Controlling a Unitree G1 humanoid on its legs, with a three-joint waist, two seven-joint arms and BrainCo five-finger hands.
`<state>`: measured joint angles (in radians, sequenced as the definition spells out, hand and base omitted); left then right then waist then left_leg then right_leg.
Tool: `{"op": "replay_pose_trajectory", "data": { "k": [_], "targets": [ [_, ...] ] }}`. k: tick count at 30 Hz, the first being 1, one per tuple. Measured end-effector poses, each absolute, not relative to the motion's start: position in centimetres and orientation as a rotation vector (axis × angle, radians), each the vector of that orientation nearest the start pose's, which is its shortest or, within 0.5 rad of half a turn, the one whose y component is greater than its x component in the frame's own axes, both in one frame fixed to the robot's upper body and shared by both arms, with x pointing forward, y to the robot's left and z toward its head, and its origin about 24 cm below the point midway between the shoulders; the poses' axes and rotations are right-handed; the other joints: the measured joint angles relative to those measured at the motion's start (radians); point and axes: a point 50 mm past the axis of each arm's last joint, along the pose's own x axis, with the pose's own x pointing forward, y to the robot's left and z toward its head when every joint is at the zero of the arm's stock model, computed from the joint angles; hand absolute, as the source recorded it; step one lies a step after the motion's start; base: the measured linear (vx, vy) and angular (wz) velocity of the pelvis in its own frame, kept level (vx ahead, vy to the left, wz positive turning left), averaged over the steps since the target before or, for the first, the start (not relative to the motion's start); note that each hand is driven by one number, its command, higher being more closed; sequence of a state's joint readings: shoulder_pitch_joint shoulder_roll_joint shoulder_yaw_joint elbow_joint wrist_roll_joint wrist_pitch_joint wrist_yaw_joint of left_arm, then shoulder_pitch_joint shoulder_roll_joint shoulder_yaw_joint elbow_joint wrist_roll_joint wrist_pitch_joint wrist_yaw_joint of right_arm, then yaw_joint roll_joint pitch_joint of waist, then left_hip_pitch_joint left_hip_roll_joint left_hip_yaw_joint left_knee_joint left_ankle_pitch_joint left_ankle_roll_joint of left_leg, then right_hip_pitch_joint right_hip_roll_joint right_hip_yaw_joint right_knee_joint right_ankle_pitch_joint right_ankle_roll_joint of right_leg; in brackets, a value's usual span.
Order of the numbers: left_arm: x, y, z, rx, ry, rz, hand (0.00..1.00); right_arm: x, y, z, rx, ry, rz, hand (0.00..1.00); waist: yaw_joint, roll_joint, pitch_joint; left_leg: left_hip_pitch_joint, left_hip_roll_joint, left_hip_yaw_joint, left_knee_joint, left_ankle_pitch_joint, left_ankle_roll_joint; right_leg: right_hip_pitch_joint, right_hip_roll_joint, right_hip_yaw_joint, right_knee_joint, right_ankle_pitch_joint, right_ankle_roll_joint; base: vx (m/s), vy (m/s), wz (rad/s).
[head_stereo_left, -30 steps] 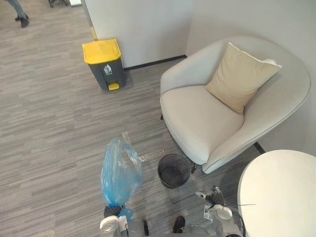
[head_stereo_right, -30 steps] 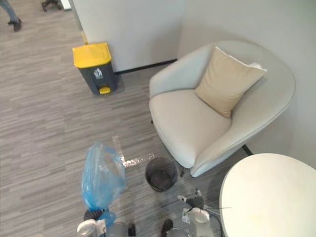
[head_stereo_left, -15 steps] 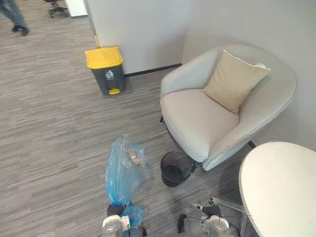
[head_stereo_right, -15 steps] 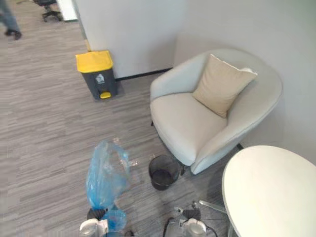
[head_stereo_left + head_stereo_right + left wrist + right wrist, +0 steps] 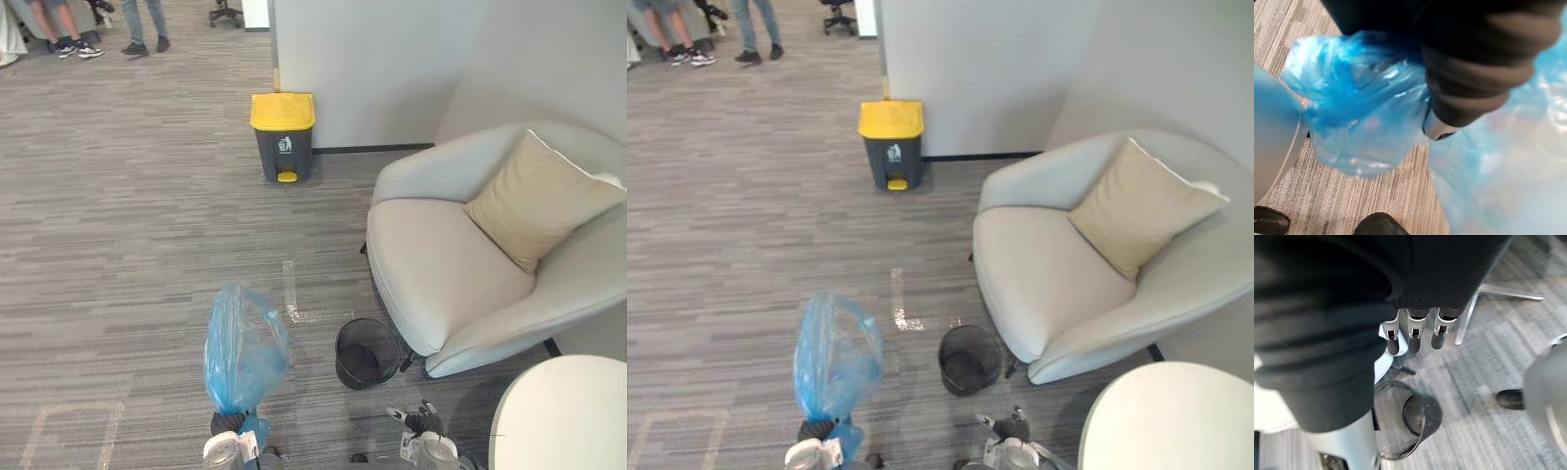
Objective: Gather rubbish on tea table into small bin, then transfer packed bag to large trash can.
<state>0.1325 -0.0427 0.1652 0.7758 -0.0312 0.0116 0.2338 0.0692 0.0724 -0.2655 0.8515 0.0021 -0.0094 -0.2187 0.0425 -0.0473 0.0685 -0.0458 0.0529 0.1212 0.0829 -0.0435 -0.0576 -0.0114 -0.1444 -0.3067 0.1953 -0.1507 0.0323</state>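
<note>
A packed blue plastic bag point(image 5: 245, 345) stands upright above my left hand point(image 5: 227, 424), low in the left eye view. In the left wrist view the hand point(image 5: 1464, 73) is curled round the bag's bunched neck point(image 5: 1359, 105). The small black mesh bin point(image 5: 365, 352) sits on the carpet to the bag's right and looks bare inside. My right hand point(image 5: 420, 421) hangs near the bin with relaxed fingers point(image 5: 1409, 339) holding nothing. The large grey trash can with a yellow lid point(image 5: 283, 135) stands by the wall, far ahead, lid shut.
A pale armchair point(image 5: 446, 279) with a tan cushion point(image 5: 539, 201) fills the right side, close behind the small bin. The round white tea table point(image 5: 568, 416) is at the lower right. Several people point(image 5: 142, 24) stand far off at the top left. Carpet lies between me and the trash can.
The whole picture has shifted, so the camera moved: the trash can now sits nearer the centre and people show at the top left. The bag stays held in my left hand.
</note>
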Motion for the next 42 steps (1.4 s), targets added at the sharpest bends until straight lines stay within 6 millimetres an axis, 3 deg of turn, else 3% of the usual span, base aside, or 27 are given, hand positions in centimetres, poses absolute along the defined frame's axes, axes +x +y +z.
{"op": "replay_pose_trajectory", "data": {
  "k": [1,2,5,10,11,12,13,14,15,16,18,20,24,25,26,27,28,30,31,34,35,36,37,38,39,40,42],
  "targets": [
    [12.7,17.3,-13.9,-0.028,0.922,0.384,1.00,12.9,-18.1,-14.3,0.091,0.936,-0.471,0.00,-0.014,0.001,-0.003,-0.008,0.010,0.141,0.009,-0.016,0.042,0.004,-0.013,-0.048,-0.009,0.001,0.001,-0.02,0.076,1.09],
    [13.1,17.1,-13.8,-0.025,0.915,0.370,1.00,12.6,-18.2,-14.5,0.089,0.949,-0.484,0.00,-0.023,0.000,0.001,-0.016,0.036,0.255,0.033,-0.021,0.050,0.010,-0.022,-0.074,-0.009,0.003,0.005,-0.03,0.082,1.00],
    [12.9,17.6,-13.9,-0.011,0.916,0.374,1.00,12.9,-18.2,-14.5,0.086,0.947,-0.483,0.00,-0.006,-0.007,0.011,-0.021,0.020,0.268,0.020,-0.006,0.031,0.011,-0.036,-0.072,-0.011,0.012,0.021,-0.02,0.095,0.31],
    [12.7,18.3,-13.7,0.008,0.904,0.384,1.00,13.0,-18.2,-14.4,0.085,0.951,-0.485,0.00,-0.006,-0.030,0.020,-0.006,-0.065,0.278,0.026,-0.064,0.074,-0.011,-0.150,-0.071,0.116,-0.049,0.089,0.01,0.183,0.13],
    [12.8,18.2,-13.6,0.008,0.897,0.379,1.00,12.9,-18.4,-14.4,0.079,0.951,-0.487,0.00,-0.005,-0.028,0.030,-0.004,-0.070,0.271,0.047,-0.084,0.077,-0.052,-0.171,-0.035,0.231,-0.047,0.074,0.05,0.172,0.31],
    [12.8,18.2,-13.6,0.009,0.901,0.378,1.00,12.6,-18.4,-14.5,0.079,0.956,-0.488,0.00,-0.010,-0.018,0.035,-0.003,-0.064,0.243,0.064,-0.097,0.087,-0.112,-0.175,0.022,0.365,0.000,0.004,0.06,0.189,0.50],
    [12.9,18.2,-13.6,0.009,0.896,0.378,1.00,12.4,-18.4,-14.5,0.081,0.959,-0.488,0.00,-0.017,-0.009,0.038,0.006,-0.063,0.218,0.070,-0.106,0.100,-0.153,-0.166,0.072,0.462,0.049,-0.053,0.11,0.178,0.70],
    [13.0,18.1,-13.5,0.005,0.891,0.377,1.00,12.6,-18.7,-14.3,0.076,0.938,-0.495,0.00,-0.020,-0.007,0.050,0.028,-0.059,0.189,0.077,-0.119,0.107,-0.218,-0.151,0.150,0.576,0.088,-0.042,0.18,0.156,0.77],
    [12.9,18.5,-13.5,0.014,0.896,0.382,1.00,12.5,-18.7,-14.3,0.077,0.941,-0.496,0.00,-0.021,-0.006,0.051,0.036,-0.045,0.158,0.086,-0.135,0.112,-0.241,-0.113,0.174,0.607,0.028,0.002,0.22,0.073,0.68],
    [12.9,18.7,-13.5,0.020,0.896,0.384,1.00,12.5,-18.6,-14.3,0.078,0.942,-0.495,0.00,-0.021,-0.008,0.052,0.044,-0.037,0.140,0.086,-0.142,0.112,-0.258,-0.088,0.166,0.599,-0.004,0.012,0.26,0.061,0.59],
    [12.8,18.8,-13.6,0.024,0.905,0.383,1.00,12.3,-18.6,-14.4,0.080,0.947,-0.497,0.00,-0.021,-0.017,0.055,0.076,-0.037,0.117,0.068,-0.160,0.108,-0.304,-0.047,0.108,0.506,-0.039,0.017,0.28,0.029,0.33],
    [13.0,18.6,-13.7,0.022,0.906,0.380,1.00,12.0,-18.8,-14.5,0.083,0.958,-0.511,0.00,-0.032,-0.017,0.056,0.104,-0.045,0.097,0.060,-0.186,0.095,-0.330,-0.001,0.091,0.366,-0.033,0.021,0.30,-0.008,0.29],
    [13.5,18.4,-13.5,0.018,0.895,0.372,1.00,10.9,-19.3,-14.9,0.112,0.991,-0.566,0.00,-0.049,-0.024,0.041,0.159,-0.079,0.031,0.073,-0.252,0.060,-0.312,0.039,0.083,0.208,0.037,-0.044,0.46,-0.087,0.67],
    [13.3,17.9,-13.7,0.009,0.907,0.365,1.00,10.7,-19.5,-14.9,0.103,0.993,-0.565,0.00,-0.052,0.017,0.022,0.156,-0.040,0.011,0.151,-0.293,0.024,-0.281,0.065,0.054,0.196,0.039,-0.060,0.75,-0.148,0.62],
    [13.5,17.8,-13.5,0.007,0.897,0.357,1.00,11.2,-19.7,-14.8,0.092,0.980,-0.557,0.00,-0.052,0.026,0.011,0.093,-0.015,0.012,0.289,-0.293,0.010,-0.256,0.073,0.041,0.173,0.023,-0.069,0.51,-0.093,0.47],
    [13.8,17.6,-13.4,0.000,0.886,0.354,1.00,11.7,-20.0,-14.6,0.073,0.965,-0.544,0.00,-0.049,0.039,0.013,0.034,0.003,0.024,0.436,-0.276,-0.016,-0.222,0.089,0.036,0.144,0.023,-0.069,0.78,-0.139,0.11],
    [13.9,17.4,-13.3,-0.015,0.877,0.357,1.00,12.5,-19.6,-14.3,0.063,0.947,-0.514,0.00,-0.037,0.058,0.025,-0.056,0.049,0.048,0.667,-0.217,-0.028,-0.146,0.113,0.050,0.083,0.018,-0.076,0.51,-0.074,-0.35],
    [13.9,17.1,-13.3,-0.039,0.877,0.356,1.00,13.5,-18.9,-14.1,0.069,0.928,-0.485,0.00,-0.008,0.064,0.033,-0.130,0.095,0.089,0.839,-0.244,0.005,-0.047,0.132,0.105,0.026,0.009,-0.091,0.64,-0.021,-0.71],
    [14.0,16.9,-13.3,-0.045,0.872,0.353,1.00,14.2,-18.7,-13.9,0.071,0.918,-0.473,0.00,0.003,0.047,0.047,-0.161,0.098,0.106,0.839,-0.259,0.029,0.007,0.125,0.141,-0.003,0.008,-0.093,0.52,0.039,-0.84],
    [14.1,17.1,-13.1,-0.051,0.863,0.364,1.00,16.0,-17.9,-13.3,0.094,0.872,-0.454,0.00,0.017,0.036,0.056,-0.244,0.101,0.136,0.608,-0.275,0.028,0.069,0.082,0.210,-0.009,0.003,-0.087,0.48,0.165,-0.91],
    [14.1,17.2,-13.2,-0.054,0.863,0.370,1.00,16.3,-17.8,-13.1,0.096,0.864,-0.456,0.00,0.018,0.041,0.058,-0.255,0.093,0.106,0.469,-0.227,0.022,0.086,0.068,0.226,-0.004,-0.013,-0.060,0.40,0.275,-0.87],
    [14.0,17.0,-13.2,-0.060,0.864,0.370,1.00,16.4,-17.9,-12.9,0.095,0.850,-0.461,0.00,0.022,0.065,0.047,-0.247,0.095,0.048,0.286,-0.112,0.016,0.093,0.066,0.243,0.015,-0.045,-0.013,0.40,0.300,-0.83],
    [13.7,17.2,-13.4,-0.060,0.879,0.380,1.00,16.1,-18.0,-13.1,0.091,0.861,-0.465,0.00,0.022,0.070,0.052,-0.241,0.098,0.030,0.266,-0.016,-0.005,0.107,0.064,0.264,0.017,-0.082,0.031,0.37,0.293,-0.62],
    [13.9,17.7,-13.5,-0.065,0.884,0.405,1.00,16.0,-17.7,-13.3,0.087,0.876,-0.445,0.00,0.019,0.038,0.046,-0.232,0.059,0.049,0.277,-0.041,0.003,0.110,0.021,0.275,0.008,-0.084,0.036,0.38,0.328,-0.46],
    [14.2,17.5,-13.3,-0.075,0.875,0.405,1.00,15.6,-17.6,-13.4,0.094,0.889,-0.455,0.00,0.022,0.033,0.045,-0.227,0.054,0.081,0.302,-0.096,0.016,0.105,0.005,0.300,0.032,-0.063,0.025,0.30,0.261,-0.29],
    [14.2,17.4,-13.4,-0.076,0.877,0.404,1.00,15.6,-17.7,-13.4,0.094,0.890,-0.457,0.00,0.023,0.032,0.045,-0.223,0.055,0.092,0.308,-0.106,0.020,0.101,0.002,0.309,0.043,-0.058,0.026,0.30,0.265,-0.51],
    [14.0,17.5,-13.5,-0.072,0.885,0.405,1.00,15.3,-17.6,-13.5,0.092,0.897,-0.455,0.00,0.025,0.025,0.051,-0.142,0.046,0.154,0.296,-0.153,0.038,0.042,-0.026,0.347,0.207,-0.035,0.066,0.30,0.219,-0.77]
  ]
}}
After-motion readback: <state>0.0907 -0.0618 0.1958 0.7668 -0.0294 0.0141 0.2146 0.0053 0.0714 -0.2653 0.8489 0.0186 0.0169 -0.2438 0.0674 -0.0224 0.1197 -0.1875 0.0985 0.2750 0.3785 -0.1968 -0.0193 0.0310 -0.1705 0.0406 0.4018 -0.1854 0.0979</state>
